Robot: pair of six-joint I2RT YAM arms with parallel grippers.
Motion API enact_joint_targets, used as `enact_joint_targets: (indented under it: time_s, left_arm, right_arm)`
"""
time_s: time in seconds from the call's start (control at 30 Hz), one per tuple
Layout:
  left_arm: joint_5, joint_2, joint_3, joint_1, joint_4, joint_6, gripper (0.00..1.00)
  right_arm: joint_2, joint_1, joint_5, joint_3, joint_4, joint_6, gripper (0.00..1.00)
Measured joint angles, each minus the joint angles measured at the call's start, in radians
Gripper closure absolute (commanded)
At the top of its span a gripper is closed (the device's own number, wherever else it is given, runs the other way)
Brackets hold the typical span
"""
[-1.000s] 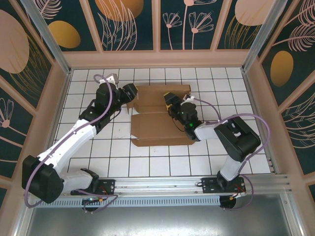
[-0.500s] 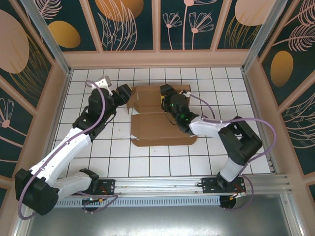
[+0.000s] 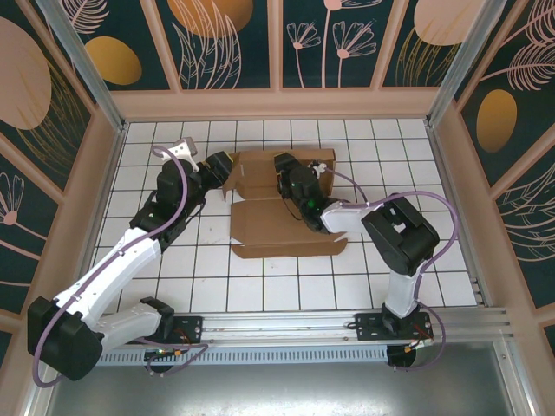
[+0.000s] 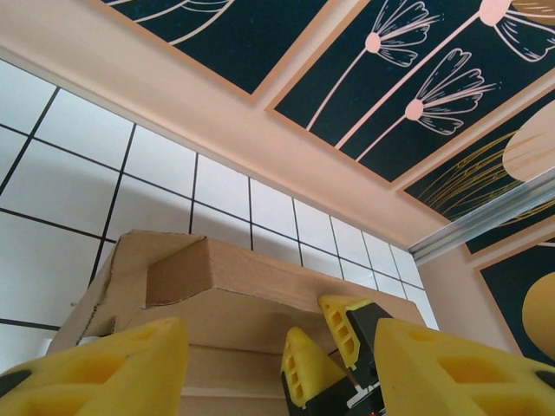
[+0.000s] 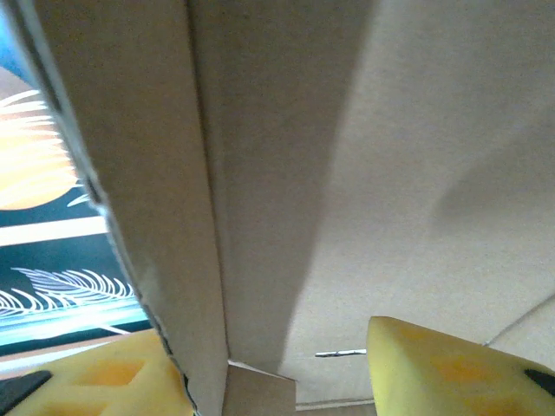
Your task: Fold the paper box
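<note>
1. Catches the paper box (image 3: 282, 227) mid-fold at the centre of the white tiled floor (image 3: 260, 286), lying between the two arms.
2. Shows the near panel flat on the tiles and the far part partly lifted, with a side flap (image 4: 217, 270) standing up at the left end.
3. Finds the left gripper (image 3: 224, 169) at the far-left corner of the cardboard, just beside that raised end.
4. From the left wrist camera, puts its yellow fingers (image 4: 104, 368) spread wide to either side of the corner, closed on nothing, with the brown cardboard ahead of them and not pinched.
5. Places the right gripper (image 3: 284, 169) over the far part of the box, reaching in from the right near the middle of that panel.
6. From the right wrist camera, has its yellow pads (image 5: 451, 368) held apart and straddling an upright cardboard wall (image 5: 130, 173), with the wall close against one pad and the other pad standing clear of it; no clamp on the wall.
7. Picks up the right gripper's yellow tips from the left wrist camera too, just beyond the raised left end and near the left gripper.
8. Sets the scene inside pale wooden walls with dark floral panels (image 3: 234, 43) on three sides.
</note>
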Motion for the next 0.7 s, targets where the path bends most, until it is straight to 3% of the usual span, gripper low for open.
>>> enact_joint_targets:
  time_s: [0.37, 0.57, 0.7]
  left_arm:
    - [0.0, 0.004, 0.0, 0.0, 0.012, 0.0, 0.42]
    - [0.027, 0.052, 0.003, 0.001, 0.013, -0.003, 0.42]
    - [0.085, 0.149, 0.053, 0.001, 0.005, -0.026, 0.41]
  right_arm:
    - [0.006, -0.021, -0.004, 0.004, 0.069, -0.027, 0.88]
    - [0.006, -0.047, -0.031, 0.004, 0.084, -0.064, 1.0]
    - [0.006, -0.068, -0.063, -0.013, 0.115, -0.094, 1.0]
